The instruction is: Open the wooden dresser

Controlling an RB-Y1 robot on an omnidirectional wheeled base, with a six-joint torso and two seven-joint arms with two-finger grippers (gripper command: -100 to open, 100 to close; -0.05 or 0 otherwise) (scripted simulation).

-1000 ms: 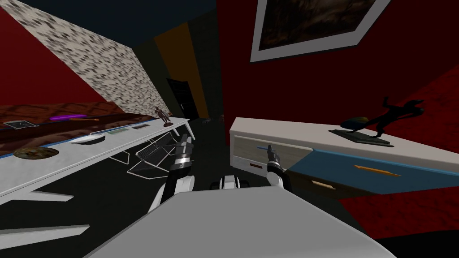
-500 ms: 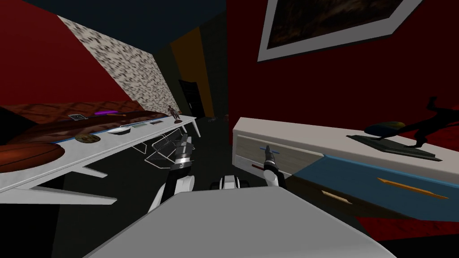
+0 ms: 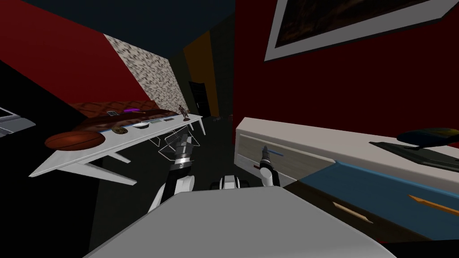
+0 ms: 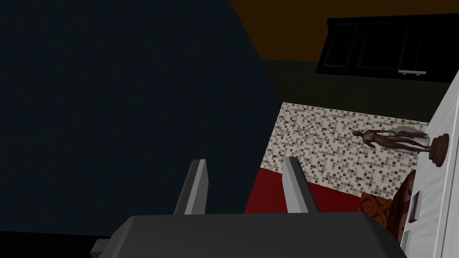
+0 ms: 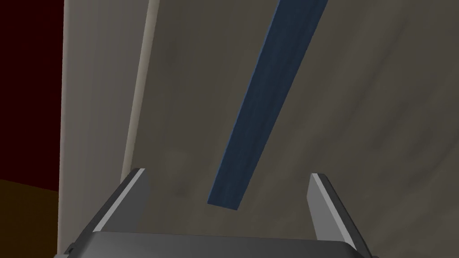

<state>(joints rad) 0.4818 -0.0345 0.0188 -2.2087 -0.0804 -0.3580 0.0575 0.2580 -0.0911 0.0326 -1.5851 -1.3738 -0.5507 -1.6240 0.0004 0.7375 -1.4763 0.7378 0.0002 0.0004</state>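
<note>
- A brown ball [image 3: 75, 140] sits at the near end of a long white tabletop [image 3: 103, 150] on my left.
- A small dark figurine [image 3: 184, 113] stands upright at that tabletop's far end.
- The left end effector [image 4: 245, 162] is raised beside the tabletop's far half. It is released, with its fingers [image 4: 196, 181] a modest gap apart and nothing between them.
- The right end effector [image 5: 227, 174] is released, its fingers [image 5: 134, 188] spread wide. It points at the pale front of the dresser [image 3: 291, 132].
- A blue handle [image 5: 264, 103] runs as a flat strip across that pale drawer front. In the right wrist view its near end lies between the two spread fingers, and neither finger touches it.
- The dresser stands against the red wall on my right, low and long with a light top. Its pale drawer looks closed.
- To the right of the pale section is a blue drawer front [image 3: 381, 188] with an orange handle [image 3: 432, 204].
- A dark sculpture [image 3: 428, 141] rests on the dresser top at its far right.
</note>
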